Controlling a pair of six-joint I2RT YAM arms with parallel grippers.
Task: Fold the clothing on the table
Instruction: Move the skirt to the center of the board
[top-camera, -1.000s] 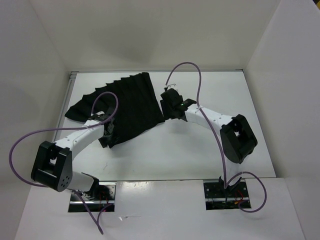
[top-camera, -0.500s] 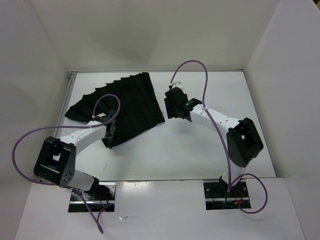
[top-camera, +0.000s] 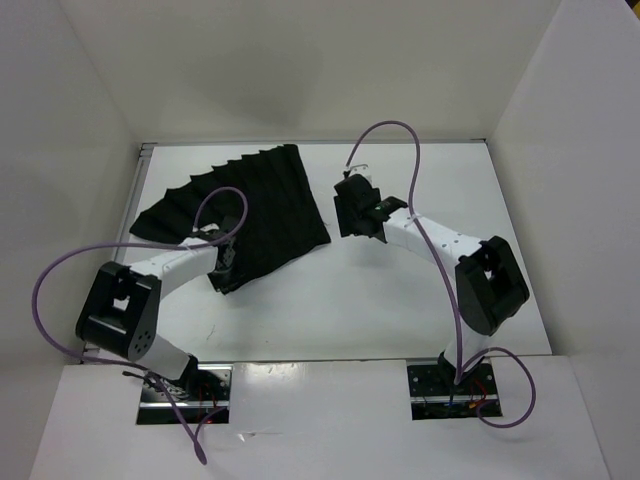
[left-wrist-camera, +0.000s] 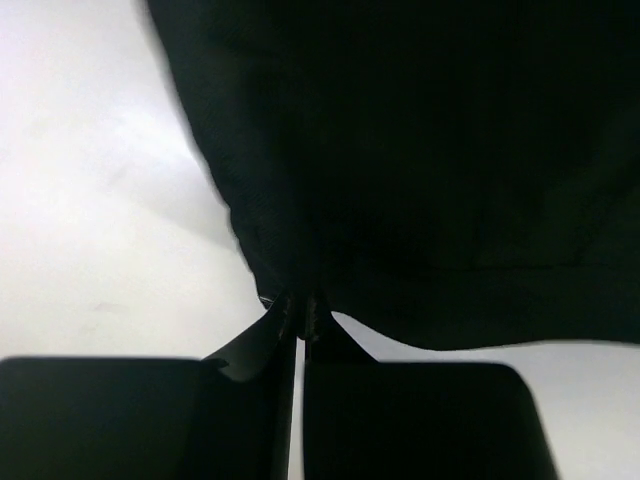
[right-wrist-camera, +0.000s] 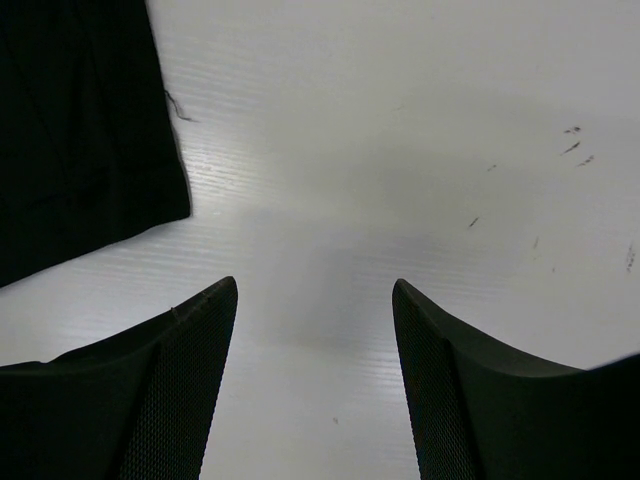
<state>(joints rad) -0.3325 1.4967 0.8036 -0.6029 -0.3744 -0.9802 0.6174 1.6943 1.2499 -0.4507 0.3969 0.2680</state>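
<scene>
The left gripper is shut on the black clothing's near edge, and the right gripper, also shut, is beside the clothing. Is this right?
Not fully. The right gripper is open, not shut; the right wrist view shows its jaws apart over the table beside the clothing. The left gripper is shut on the near edge.

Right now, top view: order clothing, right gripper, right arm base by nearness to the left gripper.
1. clothing: its near corner pinched by the left gripper.
2. right gripper: over to the right.
3. right arm base: bottom right of the view.
</scene>
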